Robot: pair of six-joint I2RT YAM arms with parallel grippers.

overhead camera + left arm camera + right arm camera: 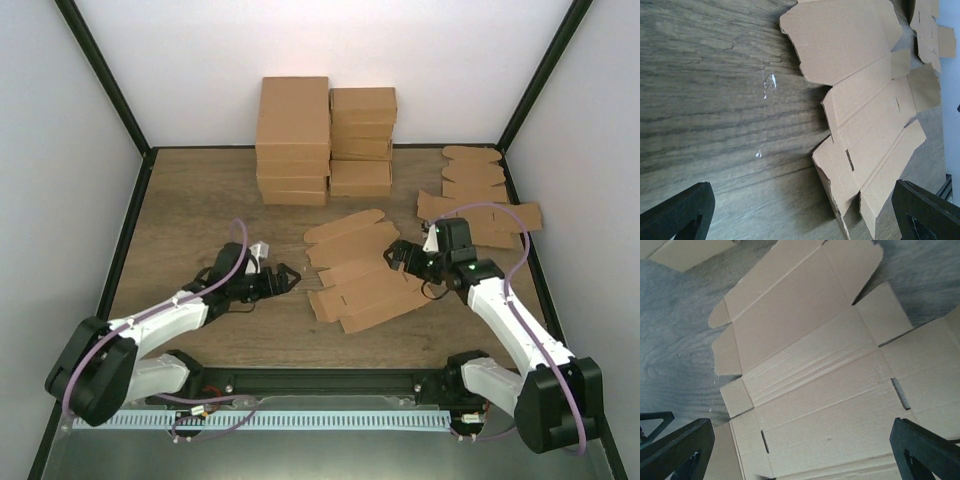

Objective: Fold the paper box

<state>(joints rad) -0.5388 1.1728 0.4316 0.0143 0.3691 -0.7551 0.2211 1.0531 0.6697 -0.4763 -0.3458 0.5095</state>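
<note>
The paper box (358, 272) lies flat and unfolded on the wooden table, a brown die-cut sheet with flaps and rounded tabs. My left gripper (287, 278) hovers just left of its left edge, open. In the left wrist view the sheet (870, 115) reaches in from the right, and its near corner lies between the spread fingers (680, 212). My right gripper (398, 254) is open over the sheet's right side. In the right wrist view the sheet (820, 390) fills the frame, with both dark fingertips (927, 452) wide apart above it and nothing held.
Two stacks of ready-made brown cartons (293, 140) stand at the back centre. Other flat brown blanks (482, 195) lie at the back right, behind my right arm, and show in the left wrist view (927, 30). White walls and a black frame enclose the table.
</note>
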